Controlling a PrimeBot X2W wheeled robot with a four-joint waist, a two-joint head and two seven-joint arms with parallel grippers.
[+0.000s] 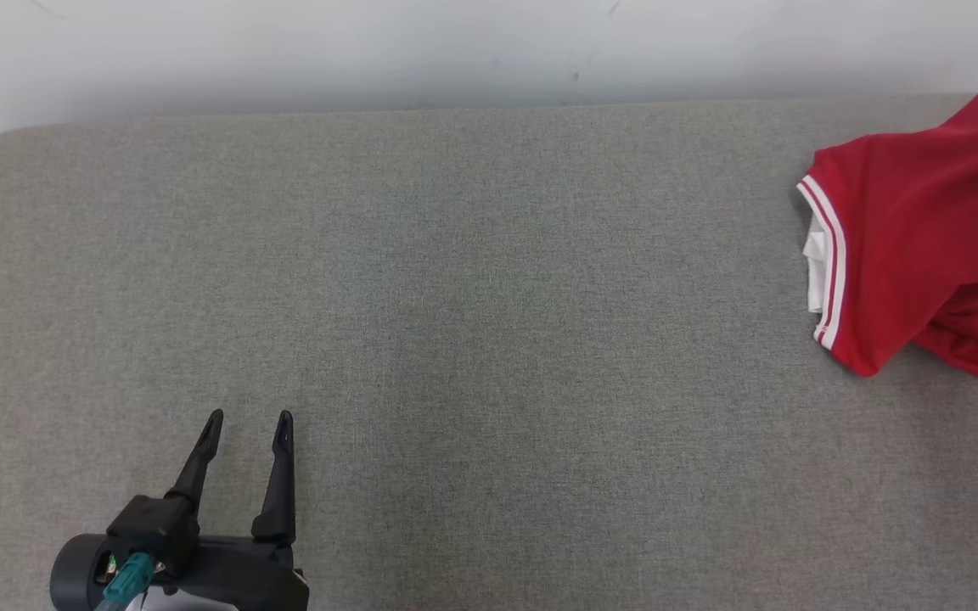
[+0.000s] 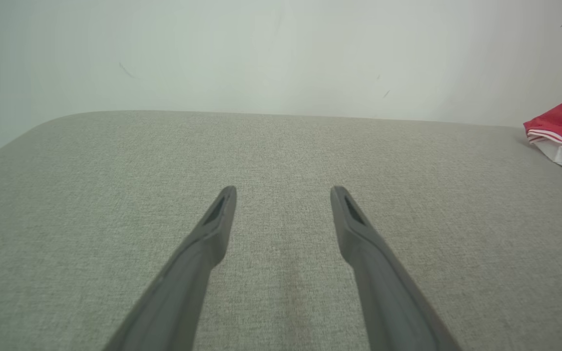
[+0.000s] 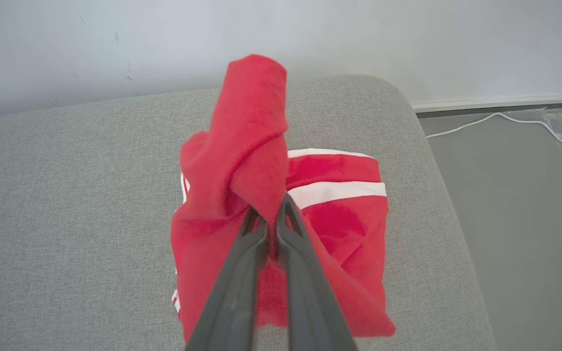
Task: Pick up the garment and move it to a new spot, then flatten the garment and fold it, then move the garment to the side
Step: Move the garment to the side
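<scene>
The red garment (image 1: 922,238) with white trim lies bunched at the right end of the grey counter (image 1: 455,297). The right gripper (image 3: 269,214) pinches a raised fold of it, fingers almost together. The left gripper (image 1: 247,420) hovers over the counter's near left part, fingers spread wide and holding nothing.
</scene>
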